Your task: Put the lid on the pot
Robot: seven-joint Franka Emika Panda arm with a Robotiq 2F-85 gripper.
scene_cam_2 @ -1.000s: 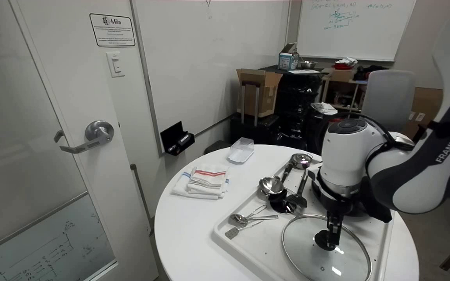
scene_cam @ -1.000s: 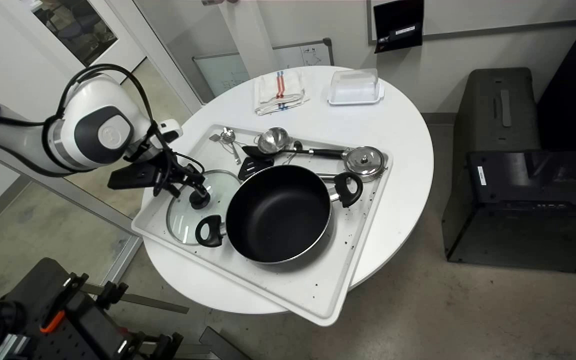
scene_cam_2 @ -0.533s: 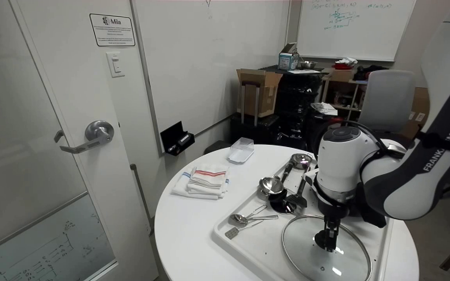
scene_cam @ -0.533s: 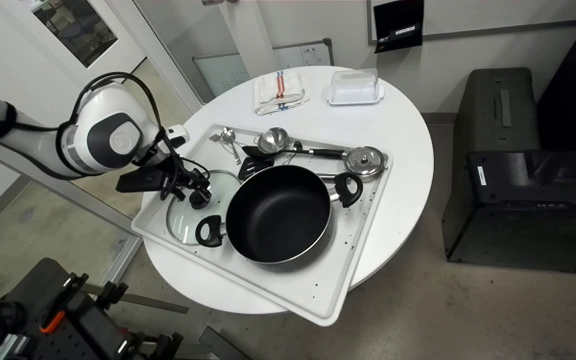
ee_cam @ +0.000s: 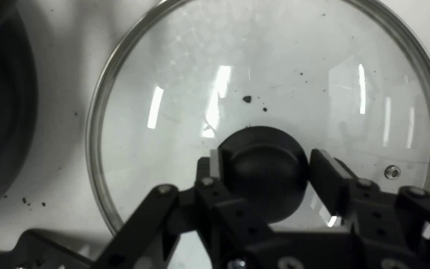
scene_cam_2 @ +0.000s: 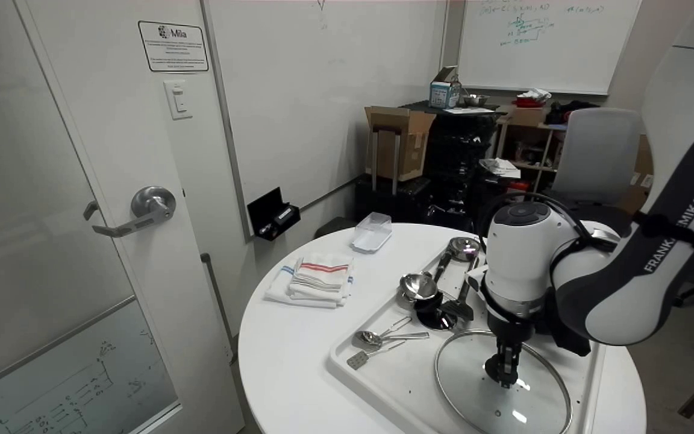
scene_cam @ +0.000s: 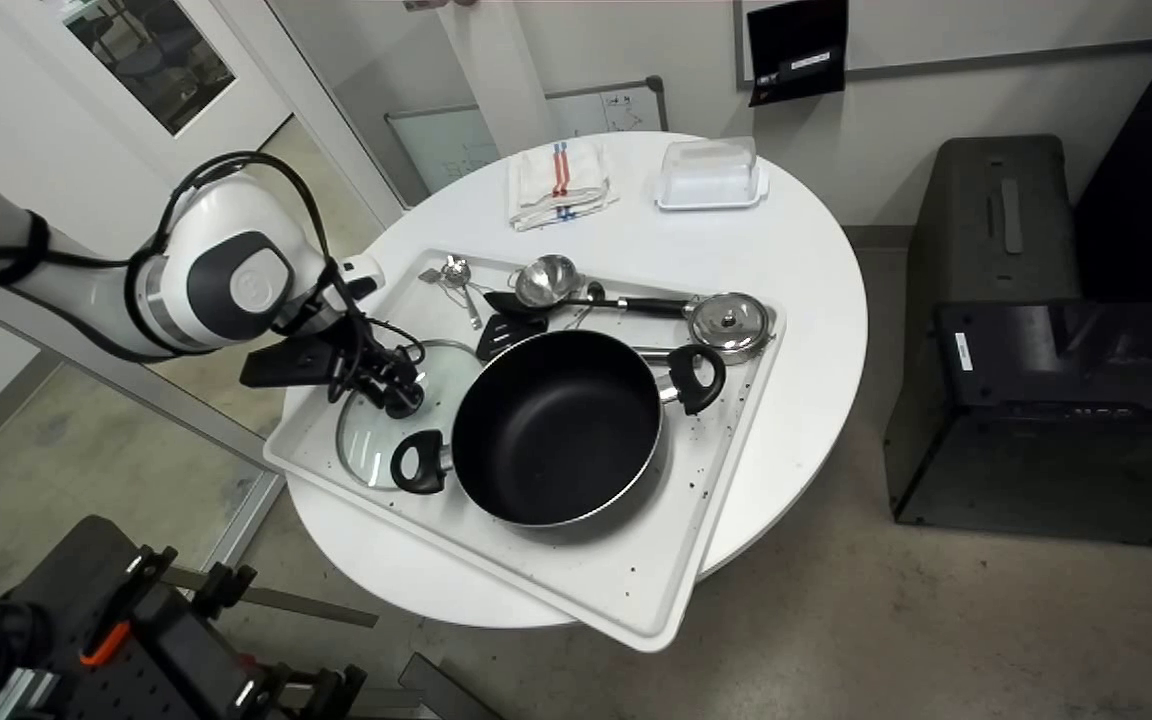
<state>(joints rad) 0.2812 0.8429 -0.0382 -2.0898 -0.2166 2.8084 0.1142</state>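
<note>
The clear glass lid (scene_cam: 368, 446) lies on the tray beside the pot, its metal rim fully round in an exterior view (scene_cam_2: 473, 386). In the wrist view its black knob (ee_cam: 261, 144) sits between the fingers of my gripper (ee_cam: 264, 168). Both pads (ee_cam: 323, 179) appear to touch the knob's sides, so the gripper is shut on it. The wide black pot (scene_cam: 556, 430) stands uncovered just beside the lid, with one side handle (scene_cam: 419, 462) reaching over the lid's edge. In the exterior view from the arm's side, the pot is mostly hidden behind the arm.
The white tray (scene_cam: 651, 590) also carries a silver pan (scene_cam: 729, 322), a metal ladle bowl (scene_cam: 546, 281), a black spatula (scene_cam: 511, 333) and small utensils (scene_cam_2: 371, 339). Behind it on the round table are folded towels (scene_cam: 561, 185) and a clear plastic container (scene_cam: 708, 175).
My gripper has come down to the knob, and its fingers have closed in from wide open to the knob's sides. The lid has shifted very slightly; the pot is unmoved.
</note>
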